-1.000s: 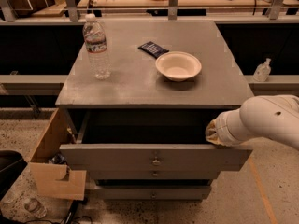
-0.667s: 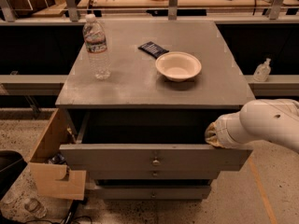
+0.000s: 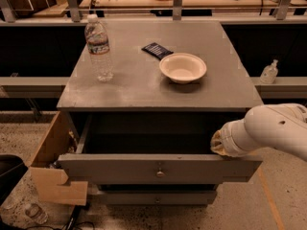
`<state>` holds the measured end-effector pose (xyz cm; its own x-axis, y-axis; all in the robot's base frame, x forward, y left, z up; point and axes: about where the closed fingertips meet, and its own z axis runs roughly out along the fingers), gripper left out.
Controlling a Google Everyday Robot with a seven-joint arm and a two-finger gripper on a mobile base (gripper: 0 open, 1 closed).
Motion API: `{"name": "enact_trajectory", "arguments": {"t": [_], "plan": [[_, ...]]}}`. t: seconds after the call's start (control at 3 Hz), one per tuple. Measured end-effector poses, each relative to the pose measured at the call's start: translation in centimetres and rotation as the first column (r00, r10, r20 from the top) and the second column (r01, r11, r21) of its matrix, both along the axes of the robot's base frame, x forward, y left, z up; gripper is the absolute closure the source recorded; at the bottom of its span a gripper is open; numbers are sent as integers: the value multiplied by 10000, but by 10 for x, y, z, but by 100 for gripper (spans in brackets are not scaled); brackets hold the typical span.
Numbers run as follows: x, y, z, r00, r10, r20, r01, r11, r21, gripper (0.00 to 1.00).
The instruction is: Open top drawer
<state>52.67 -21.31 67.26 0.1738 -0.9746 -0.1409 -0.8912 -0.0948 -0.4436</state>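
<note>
Where the grey cabinet (image 3: 144, 87) meets the floor on its left, an open cardboard box (image 3: 50, 169) leans against that side, and a small plastic bottle (image 3: 36, 213) lies on the floor just in front of the box. On the cabinet top, near the left edge, a clear water bottle (image 3: 99, 47) stands upright with its cap on. Right of it, towards the back centre of the top, lies a dark packet (image 3: 157, 50), flat; a pale empty bowl (image 3: 183, 67) sits just in front of and right of the packet, apart from the bottle. Below the top, the top drawer (image 3: 115, 168) is pulled well out from the cabinet front, its dark interior showing, with a small round knob (image 3: 159, 172) at the centre of its grey face. A slimmer lower drawer (image 3: 158, 197) shows beneath, set further back. At the drawer's right end, the white arm (image 3: 268, 131) reaches in from the cabinet's right; the gripper (image 3: 217, 143) sits at the top edge of the drawer front, turned into the opening. The gripper is shut; whether it grips the drawer cannot be told. Beyond the cabinet's right side, a pump bottle (image 3: 268, 72) stands on a grey ledge (image 3: 283, 83).
</note>
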Motion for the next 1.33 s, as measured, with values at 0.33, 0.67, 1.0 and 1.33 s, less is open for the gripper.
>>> {"name": "enact_trajectory", "arguments": {"t": [0.33,0.67,1.0,1.33], "plan": [[-40,7,-2,9952,-25,-980,-11,9993,-370,100],[-39,7,-2,9952,-25,-981,-11,9993,-371,100],[-73,15,1,9860,18,-1667,-129,9978,-654,100],[-97,22,5,9751,118,-2215,-323,9955,-890,100]]}}
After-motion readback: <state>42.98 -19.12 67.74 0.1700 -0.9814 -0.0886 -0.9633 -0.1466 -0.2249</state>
